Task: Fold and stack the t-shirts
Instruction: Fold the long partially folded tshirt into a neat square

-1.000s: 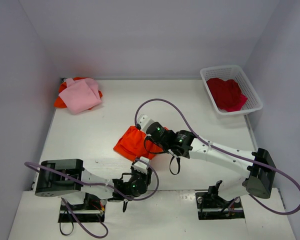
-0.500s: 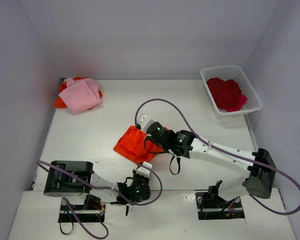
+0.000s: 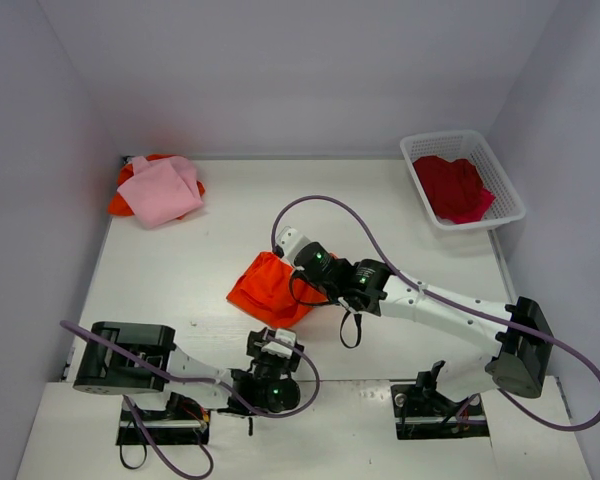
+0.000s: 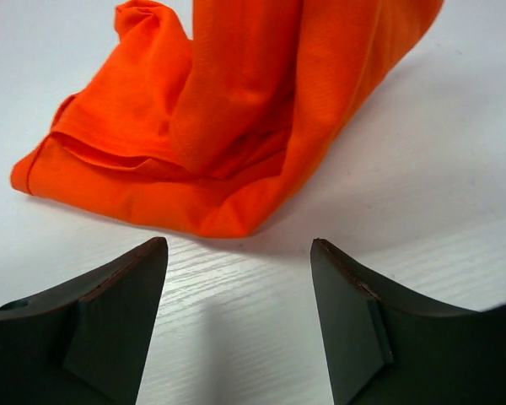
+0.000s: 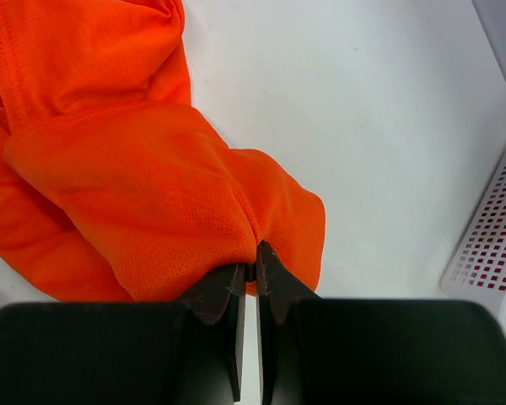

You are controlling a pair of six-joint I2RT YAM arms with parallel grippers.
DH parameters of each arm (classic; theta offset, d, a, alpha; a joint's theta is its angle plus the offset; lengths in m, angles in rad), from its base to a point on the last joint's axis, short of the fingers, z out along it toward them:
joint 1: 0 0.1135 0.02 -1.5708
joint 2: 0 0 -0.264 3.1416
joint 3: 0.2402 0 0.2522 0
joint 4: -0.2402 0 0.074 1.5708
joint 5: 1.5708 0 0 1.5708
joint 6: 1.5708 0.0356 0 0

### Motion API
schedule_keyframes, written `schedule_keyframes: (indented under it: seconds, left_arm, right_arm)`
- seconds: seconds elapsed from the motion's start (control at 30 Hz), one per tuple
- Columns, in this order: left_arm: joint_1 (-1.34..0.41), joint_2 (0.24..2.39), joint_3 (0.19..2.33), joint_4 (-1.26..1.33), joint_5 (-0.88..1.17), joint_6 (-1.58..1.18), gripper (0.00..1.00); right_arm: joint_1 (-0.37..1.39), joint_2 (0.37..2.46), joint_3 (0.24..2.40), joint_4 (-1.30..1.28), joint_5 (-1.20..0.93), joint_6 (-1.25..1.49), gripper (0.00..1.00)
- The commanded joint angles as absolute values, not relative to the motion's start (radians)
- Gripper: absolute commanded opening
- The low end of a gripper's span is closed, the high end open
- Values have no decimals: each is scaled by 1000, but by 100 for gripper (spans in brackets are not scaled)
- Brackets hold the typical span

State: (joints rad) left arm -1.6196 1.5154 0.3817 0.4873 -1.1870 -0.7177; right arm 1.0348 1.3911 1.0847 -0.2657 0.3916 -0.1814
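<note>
Fold of orange shirt (image 5: 135,194) pinched in clenched right gripper (image 5: 249,270), seemingly to lift it, while left gripper (image 4: 236,253), jaws released, sits low at its 6 o'clock.

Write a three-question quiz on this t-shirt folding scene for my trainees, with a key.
1. True or false: the right tool is shut on the orange t-shirt.
2. What lies in the white basket? A: a red garment. B: a blue towel. C: nothing.
3. Fill in: the left tool, close to the orange t-shirt, has its jaws ____.
Key: 1 true; 2 A; 3 open.
</note>
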Motion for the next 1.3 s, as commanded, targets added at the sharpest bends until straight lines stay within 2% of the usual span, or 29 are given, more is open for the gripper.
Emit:
schedule_keyframes:
  seconds: [0.0,0.03,0.07,0.17,0.3,0.5,0.63,0.9,1.03,1.17,1.27]
  left_arm:
    - [-1623,1528,422,472,-1299,-720,63]
    - [-1623,1545,426,472,-1308,-716,61]
    - [-1623,1554,437,472,-1331,-716,51]
    - [-1623,1581,451,503,-1350,-703,41]
    - [-1623,1635,456,670,-1335,-528,40]
    - [-1603,1755,440,1158,-1215,-179,40]
    - [-1550,1746,449,1138,-1123,-173,40]
    - [-1491,1720,437,1149,-1095,-104,40]
    - [-1488,1726,436,1149,-1068,-123,29]
    - [-1491,1744,446,1149,-1069,-124,6]
    - [-1497,1749,457,1149,-1074,-120,0]
  right_arm:
    - [1031,1344,1091,-235,402,-179,0]
    - [1031,1344,1089,-235,400,-179,0]
    - [1031,1344,1089,-236,399,-178,0]
    - [1031,1348,1089,-235,399,-178,0]
    - [1031,1354,1098,-235,390,-176,0]
    - [1031,1353,1106,-239,390,-175,0]
    - [1031,1336,1098,-248,391,-175,0]
    - [1032,1308,1095,-253,393,-169,0]
    - [1031,1304,1098,-255,399,-172,0]
    - [1031,1299,1100,-261,403,-175,0]
    - [1032,1298,1100,-262,413,-178,0]
